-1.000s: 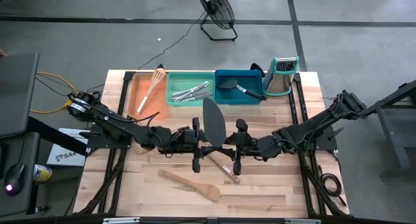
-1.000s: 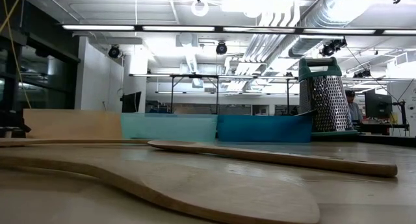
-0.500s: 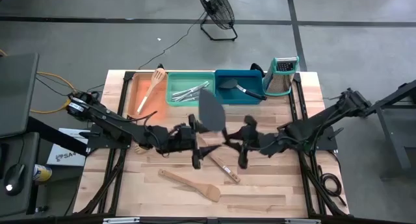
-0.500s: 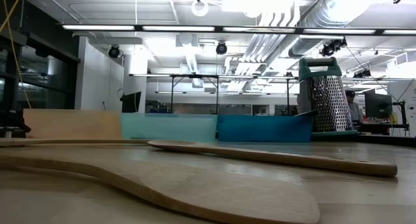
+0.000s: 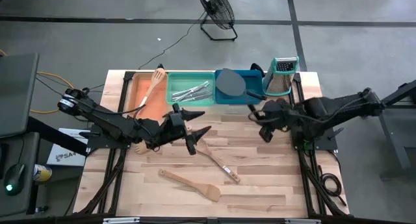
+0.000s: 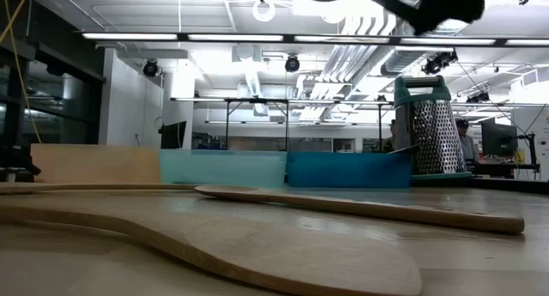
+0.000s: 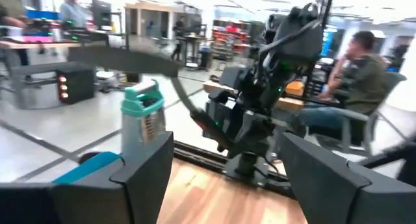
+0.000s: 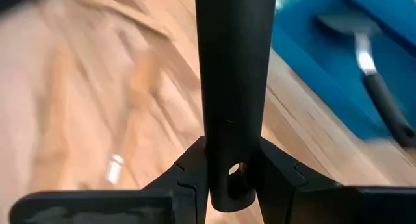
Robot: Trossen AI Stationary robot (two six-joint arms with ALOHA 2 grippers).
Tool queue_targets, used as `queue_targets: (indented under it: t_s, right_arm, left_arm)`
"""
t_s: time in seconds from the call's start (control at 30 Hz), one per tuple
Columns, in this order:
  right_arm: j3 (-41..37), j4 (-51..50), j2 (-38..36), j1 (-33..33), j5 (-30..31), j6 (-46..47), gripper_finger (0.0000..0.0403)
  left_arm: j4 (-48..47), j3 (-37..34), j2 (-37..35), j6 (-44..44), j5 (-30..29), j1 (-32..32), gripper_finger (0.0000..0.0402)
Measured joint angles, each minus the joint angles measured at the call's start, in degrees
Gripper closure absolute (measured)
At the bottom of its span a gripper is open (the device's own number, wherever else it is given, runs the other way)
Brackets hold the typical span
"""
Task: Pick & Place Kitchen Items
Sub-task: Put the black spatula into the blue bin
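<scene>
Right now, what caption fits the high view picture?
Right gripper carries a black turner over the blue tray, while the open left gripper waits above the table.

Both arms are matte black, jointed and boxy. Each gripper carries two flat, angular black fingers [image 7: 140, 178] (green lights glow on the right arm).

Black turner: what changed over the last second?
The left gripper let go of the black turner and drew back, fingers open. The right gripper, shut on the handle, carried it from mid-table to over the blue tray. The wooden utensils, the grater and the other trays stayed put.
</scene>
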Motion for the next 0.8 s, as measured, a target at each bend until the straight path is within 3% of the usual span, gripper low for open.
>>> queue_targets:
  t_s: [0.3,0.4,0.57,0.8]
  right_arm:
    - [0.0,-8.5,2.7,-19.9,-12.5,-12.9,0.0320]
    - [0.0,-9.2,6.0,-26.6,-15.2,-17.4,0.0321]
    - [0.0,-9.2,13.3,-36.3,-17.4,-24.7,0.0324]
    - [0.1,-9.0,22.6,-45.5,-13.8,-32.5,0.0354]
  left_arm:
    - [-1.4,0.0,-0.6,5.4,-11.9,0.3,0.0143]
    - [-4.8,0.0,-0.8,7.9,-12.6,2.5,0.0151]
    - [-13.9,0.0,-3.3,7.5,-6.5,8.5,0.0166]
    - [-22.7,0.0,-3.7,7.3,12.1,19.3,0.0176]
